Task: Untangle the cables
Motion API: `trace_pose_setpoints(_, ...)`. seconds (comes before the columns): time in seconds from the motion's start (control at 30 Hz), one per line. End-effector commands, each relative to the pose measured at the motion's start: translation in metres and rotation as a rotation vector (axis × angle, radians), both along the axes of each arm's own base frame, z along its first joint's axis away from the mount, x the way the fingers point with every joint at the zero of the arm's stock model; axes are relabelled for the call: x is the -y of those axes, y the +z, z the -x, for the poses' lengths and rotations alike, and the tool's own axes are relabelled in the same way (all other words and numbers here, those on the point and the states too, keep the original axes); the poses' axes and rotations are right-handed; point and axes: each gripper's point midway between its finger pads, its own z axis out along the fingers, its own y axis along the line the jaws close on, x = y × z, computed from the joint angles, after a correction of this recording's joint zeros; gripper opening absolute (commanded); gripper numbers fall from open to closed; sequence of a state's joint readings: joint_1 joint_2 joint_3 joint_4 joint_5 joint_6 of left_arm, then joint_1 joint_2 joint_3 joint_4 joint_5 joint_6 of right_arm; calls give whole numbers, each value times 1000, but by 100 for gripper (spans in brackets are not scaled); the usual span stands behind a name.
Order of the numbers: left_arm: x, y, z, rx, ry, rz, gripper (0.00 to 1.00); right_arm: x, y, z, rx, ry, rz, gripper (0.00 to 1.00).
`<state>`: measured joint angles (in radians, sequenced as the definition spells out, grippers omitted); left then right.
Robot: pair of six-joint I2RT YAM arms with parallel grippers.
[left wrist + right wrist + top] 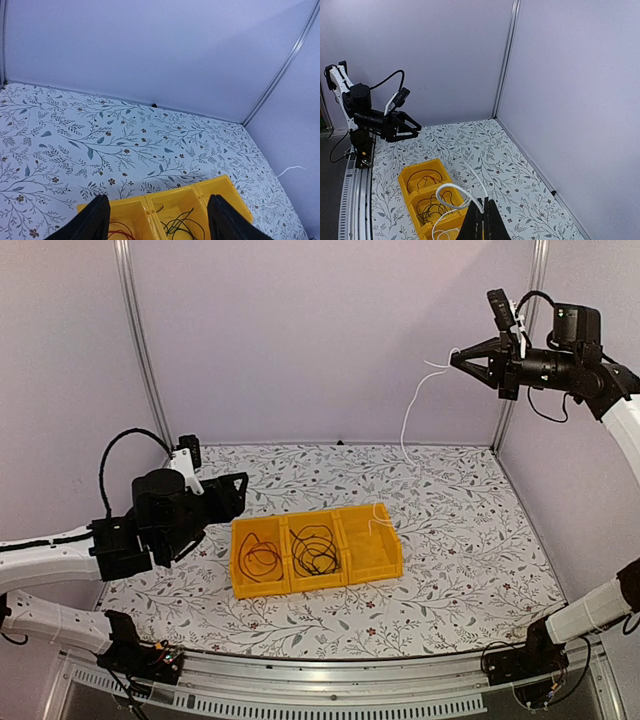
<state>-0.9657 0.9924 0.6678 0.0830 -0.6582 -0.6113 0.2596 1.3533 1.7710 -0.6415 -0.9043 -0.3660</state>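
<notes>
A yellow three-compartment bin [390, 545] sits mid-table. A red cable [258, 560] lies in its left compartment, black cables [316, 552] in the middle one. My right gripper [456, 359] is raised high at the back right, shut on a white cable [410, 415] that hangs down into the right compartment. In the right wrist view the white cable [451, 190] loops from the shut fingertips [483, 216] to the bin [406, 175]. My left gripper [238, 492] is open and empty, left of the bin; its fingers [95, 218] frame the bin [227, 190].
Grey walls with aluminium posts [140, 340] close the back and sides. The floral tablecloth [460, 530] runs to the walls. The left arm's black hose [115, 445] arcs above its wrist.
</notes>
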Motion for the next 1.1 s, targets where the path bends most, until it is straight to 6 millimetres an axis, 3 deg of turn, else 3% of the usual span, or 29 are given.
trace_pose_setpoints(0.0,-5,-3,-1,-12,7,-3,69,-7,1,-1,-2,20,-14,0)
trace_pose_setpoints(0.73,-11,-10,2,-35,17,3,69,-40,-23,-9,-36,60,18,0)
trace_pose_setpoints(0.83,-12,-11,3,-38,20,2,69,-41,-34,-20,-49,31,33,0)
trace_pose_setpoints(1.07,-17,-12,5,-40,25,5,69,-45,-81,-39,-99,-1,80,0)
